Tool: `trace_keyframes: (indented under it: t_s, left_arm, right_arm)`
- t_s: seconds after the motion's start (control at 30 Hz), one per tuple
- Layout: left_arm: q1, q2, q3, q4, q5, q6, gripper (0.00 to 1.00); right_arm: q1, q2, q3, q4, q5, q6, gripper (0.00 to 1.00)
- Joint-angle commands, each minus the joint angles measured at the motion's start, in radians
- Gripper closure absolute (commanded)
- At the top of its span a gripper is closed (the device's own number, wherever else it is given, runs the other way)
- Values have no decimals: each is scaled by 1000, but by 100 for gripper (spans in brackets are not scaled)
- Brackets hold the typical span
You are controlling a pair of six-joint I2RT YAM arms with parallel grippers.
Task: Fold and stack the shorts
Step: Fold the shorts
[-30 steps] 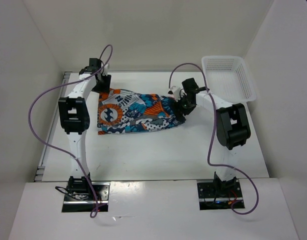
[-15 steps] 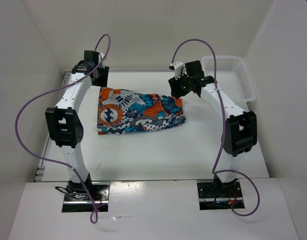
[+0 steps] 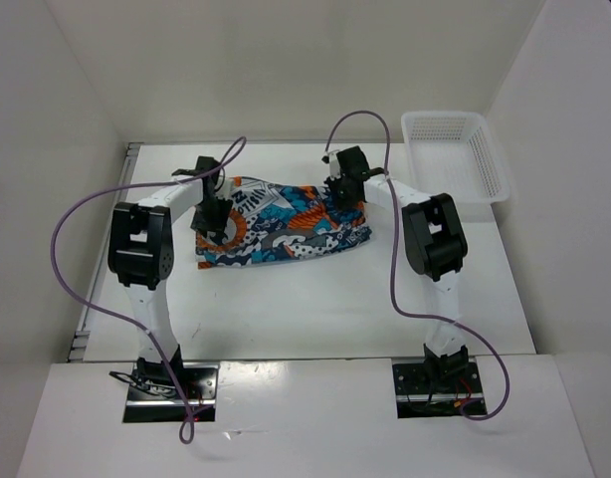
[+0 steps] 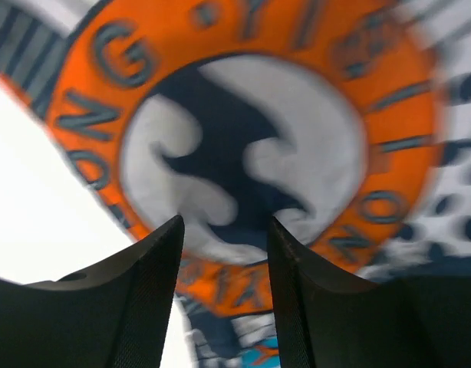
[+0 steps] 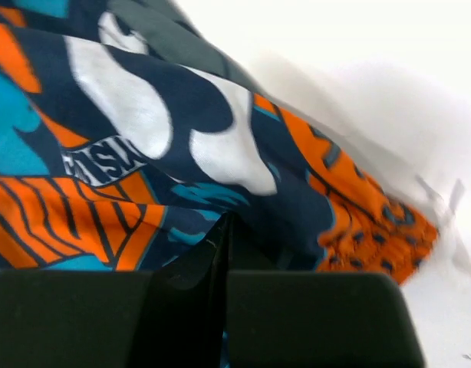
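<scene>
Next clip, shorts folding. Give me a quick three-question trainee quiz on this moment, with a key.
1. True or false: the white basket stands apart from the shorts.
2. Fill in: the right gripper has its jaws ___.
3. The left gripper points at which part of the print? A) an orange-ringed emblem B) a plain teal patch C) bare white cloth
Key: 1 true; 2 shut; 3 A.
</scene>
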Motion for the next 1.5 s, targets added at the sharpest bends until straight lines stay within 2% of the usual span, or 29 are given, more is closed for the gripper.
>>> trace_keyframes:
  t_s: [0.0,0.1,0.2,0.3,0.4,0.5,0.6,0.63,0.73,0.77,0.83,0.87,0.97,1.13,1.47]
  left_arm:
    - [16,-1,-24,37,-86,3,45]
    - [16,19,-43,48,-114,3,45]
    - [16,19,-52,57,-140,3,45]
    - [16,28,-52,57,-163,3,45]
    - [26,-16,-29,57,-148,3,45]
    - [35,-68,14,36,-67,3,42]
    - [35,-81,43,14,-43,3,41]
    - [35,-81,43,5,-43,3,41]
    - [44,-81,32,5,-31,3,41]
    - [44,-81,32,16,-31,3,41]
    - [44,-68,22,16,-31,3,40]
    - [44,-59,13,27,-45,3,40]
    - [55,-50,-7,36,-73,3,40]
    - [87,-39,-29,36,-73,3,39]
    - [87,-39,-58,36,-73,3,37]
  right_arm:
    - [0,12,31,64,130,70,100]
    - [0,23,31,94,219,82,100]
    - [0,23,41,105,239,48,100]
    - [0,13,83,105,187,39,99]
    - [0,-41,137,81,135,15,92]
    - [0,-114,159,56,69,4,83]
    - [0,-199,121,27,43,4,71]
    - [0,-220,95,18,43,4,64]
    - [0,-297,-42,18,63,33,62]
    - [-12,-313,-112,18,73,47,58]
    - [-23,-352,-177,18,73,80,45]
    - [-23,-363,-232,18,93,91,31]
    - [-49,-386,-303,18,63,136,19]
    - [-101,-386,-370,18,-58,231,12]
    - [-131,-275,-409,71,-210,361,12]
